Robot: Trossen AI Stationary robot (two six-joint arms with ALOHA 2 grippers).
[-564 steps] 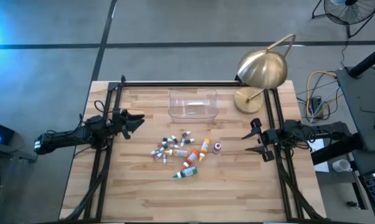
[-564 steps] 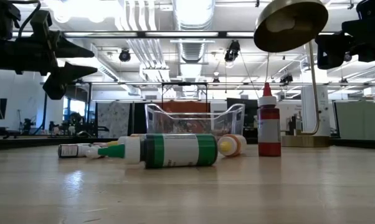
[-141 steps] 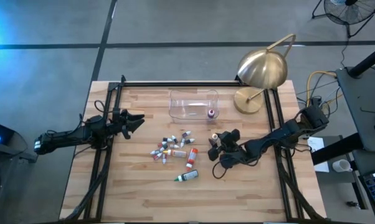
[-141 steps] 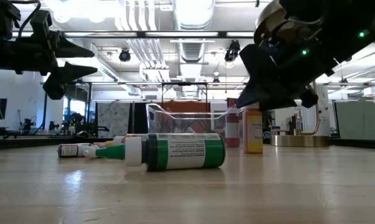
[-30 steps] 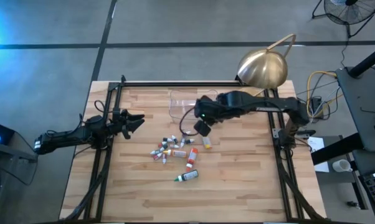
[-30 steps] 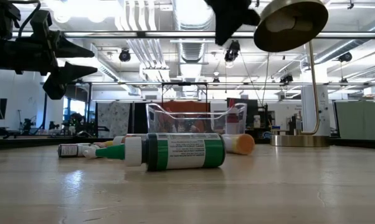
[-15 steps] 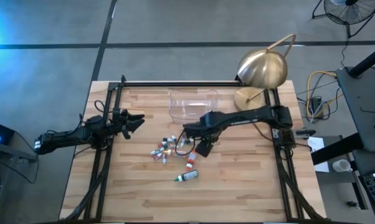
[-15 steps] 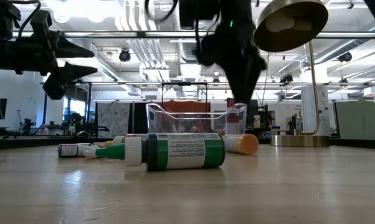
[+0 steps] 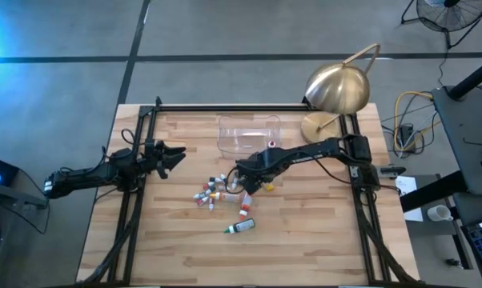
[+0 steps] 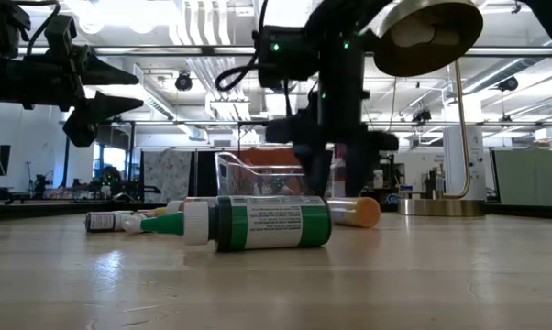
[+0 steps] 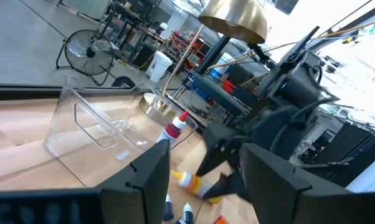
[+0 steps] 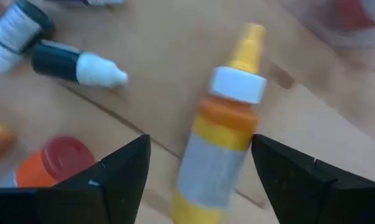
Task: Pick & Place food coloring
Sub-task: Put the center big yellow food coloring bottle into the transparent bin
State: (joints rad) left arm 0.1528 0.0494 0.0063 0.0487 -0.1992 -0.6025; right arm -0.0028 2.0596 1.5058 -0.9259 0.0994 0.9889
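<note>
The food coloring bottles [image 9: 217, 190] lie in a loose heap on the wooden table, near its middle. A green one [image 9: 239, 226] and an orange one [image 9: 245, 210] lie nearer the near edge. One red bottle [image 9: 271, 145] stands upright inside the clear tub [image 9: 249, 132]. My right gripper [image 12: 200, 180] is open and low over the heap's right end. Its fingers stand on either side of a yellow bottle [image 12: 222, 149] with a white collar, which lies flat on the wood. My left gripper [image 9: 175, 154] waits open at the table's left side.
A brass dome lamp [image 9: 337, 88] stands at the far right corner, its shade over the table. Black frame rails [image 9: 137, 200] run along both sides and the far edge. A dark bottle with a white tip [image 12: 75, 65] and a red-capped orange one [image 12: 56, 162] lie close to my right gripper.
My right gripper has swung from the table's right side toward the left, and has come down. It now hangs low over the yellow bottle at the heap's right end. The red bottle that stood on the table now stands inside the clear tub.
</note>
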